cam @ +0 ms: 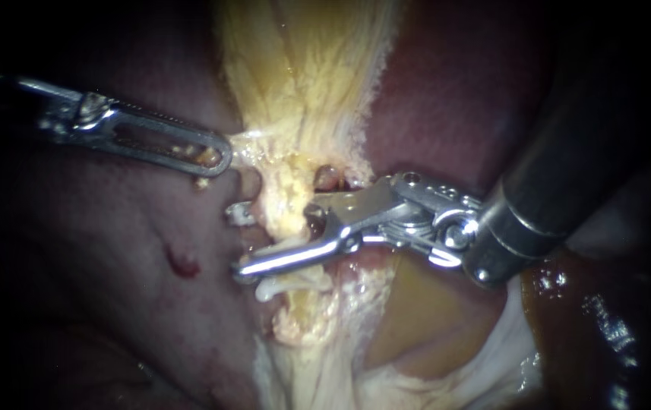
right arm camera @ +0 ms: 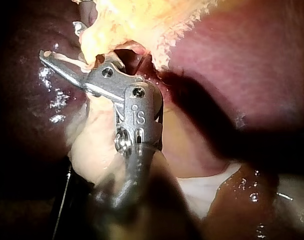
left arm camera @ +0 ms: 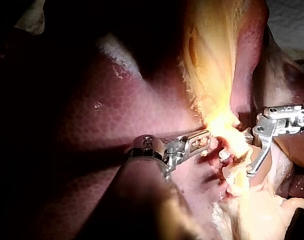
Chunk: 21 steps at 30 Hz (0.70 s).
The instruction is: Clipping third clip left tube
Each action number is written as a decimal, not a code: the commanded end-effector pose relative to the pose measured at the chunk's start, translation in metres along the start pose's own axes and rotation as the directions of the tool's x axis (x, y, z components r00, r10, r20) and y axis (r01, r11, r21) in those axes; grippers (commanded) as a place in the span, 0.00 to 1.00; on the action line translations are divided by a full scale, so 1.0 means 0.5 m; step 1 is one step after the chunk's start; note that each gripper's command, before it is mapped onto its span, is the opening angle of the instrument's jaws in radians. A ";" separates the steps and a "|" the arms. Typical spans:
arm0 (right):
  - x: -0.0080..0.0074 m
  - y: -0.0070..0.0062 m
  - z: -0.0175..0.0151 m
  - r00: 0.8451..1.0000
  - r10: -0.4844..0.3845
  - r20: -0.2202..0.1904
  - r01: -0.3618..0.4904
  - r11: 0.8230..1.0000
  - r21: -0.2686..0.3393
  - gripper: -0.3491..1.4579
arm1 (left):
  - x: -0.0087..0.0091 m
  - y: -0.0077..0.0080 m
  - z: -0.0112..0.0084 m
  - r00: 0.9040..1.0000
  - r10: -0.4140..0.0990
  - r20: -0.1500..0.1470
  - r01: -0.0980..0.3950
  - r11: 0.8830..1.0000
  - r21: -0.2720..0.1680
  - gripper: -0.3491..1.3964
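Tube (cam: 278, 203), sheathed in yellow fat (cam: 302, 91), sits between the two jaws of my right instrument (cam: 235, 240). That hand stands open: one jaw passes over the tube and the other under it, with a clear gap between them. Both tips show just past the tube on its far side. My left instrument (cam: 219, 158) lies across from those tips. Its hand is closed on a fold of the fat, holding the strand taut and drawn off the liver (cam: 112, 266).

I judge the step in hand to be the placing itself: the tube is straddled, but the squeeze is not yet made. Just beneath the lower jaw lies a white piece (cam: 283, 285), possibly a clip already on the tube, though fat hides too much of it to be sure.

The next move calls for a steady right hand. I should keep both tips beyond the tube so that the whole width is caught, and stay square to it, apart from the white piece below. Then I should close fully, without dragging. My left hand should keep its pull even while I do so, so the tube does not slip out sideways.
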 end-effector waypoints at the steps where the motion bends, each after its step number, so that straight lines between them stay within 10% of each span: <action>1: 0.0002 -0.0003 -0.0002 1.000 0.001 0.001 -0.001 1.000 0.001 0.46 | 0.0000 0.0000 0.0000 1.000 0.000 0.000 0.000 1.000 0.001 0.00; 21: 0.0008 -0.0016 -0.0009 1.000 0.005 0.001 -0.005 1.000 0.005 0.38 | 0.0000 0.0000 -0.0001 1.000 0.000 0.000 0.000 1.000 0.001 0.00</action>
